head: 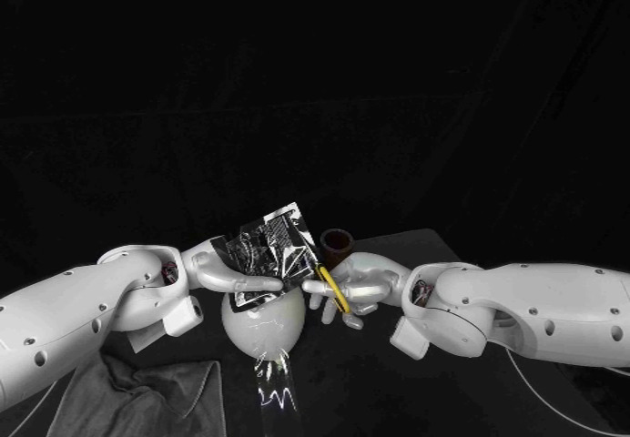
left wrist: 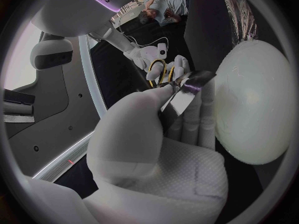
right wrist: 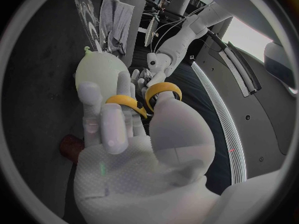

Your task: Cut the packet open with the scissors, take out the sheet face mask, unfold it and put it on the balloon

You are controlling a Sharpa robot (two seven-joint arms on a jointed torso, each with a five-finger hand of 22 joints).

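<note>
The left hand (head: 234, 273) pinches the shiny packet (head: 273, 238) upright above the white balloon (head: 267, 330). Just beside it, the right hand (head: 365, 280) has its fingers clamped on the yellow-handled scissors (head: 330, 289), near the packet.

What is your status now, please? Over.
Left hand holds packet next to balloon. Right hand holds scissors beside packet. Brown cylinder just behind.

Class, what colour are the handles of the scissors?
Yellow; the scissors' handles show best in the right wrist view.
</note>
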